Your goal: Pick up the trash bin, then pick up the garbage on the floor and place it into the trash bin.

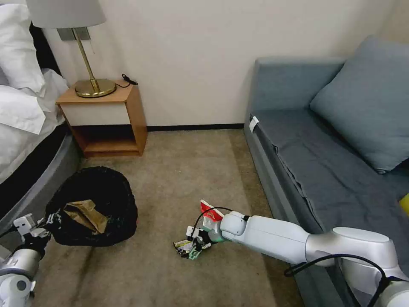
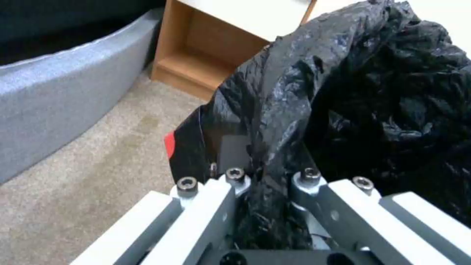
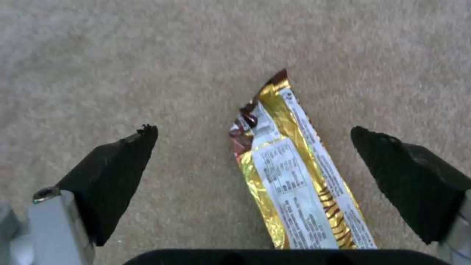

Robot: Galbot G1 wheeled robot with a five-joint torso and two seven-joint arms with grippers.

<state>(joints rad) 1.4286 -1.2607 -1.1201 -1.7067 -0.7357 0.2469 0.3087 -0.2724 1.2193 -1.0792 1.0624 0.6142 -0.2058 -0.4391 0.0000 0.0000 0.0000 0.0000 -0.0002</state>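
**1 bin held, 1 wrapper between open fingers**

There is 1 trash bin [image 1: 96, 204], lined with a crinkled black bag, at the left of the head view beside the bed [image 1: 25, 128] and in front of the wooden nightstand [image 1: 106, 119]. Inside it lies 1 crumpled brown paper bag [image 1: 87, 215]. On the carpet [image 1: 170, 170] 2 pieces of garbage show: 1 red-white folded carton [image 1: 209, 209], partly behind the right wrist, and 1 gold-and-white snack wrapper [image 3: 294, 176] lying flat.

The left gripper [image 1: 50, 221] sits at the near rim of the bin. In the left wrist view its 2 fingers [image 2: 216, 206] are closed tight on a pinched fold of the black liner [image 2: 275, 121], so it has the bin by its edge.

The right arm [image 1: 277, 234] reaches out from the sofa [image 1: 324, 140] side, stretched low across the floor, with the right gripper [image 1: 191, 247] pointed down at the carpet. In the right wrist view its 2 dark fingertips [image 3: 117, 173] stand wide apart, 1 on each side of the wrapper, gripping nothing. Whether the tips touch the carpet cannot be told.
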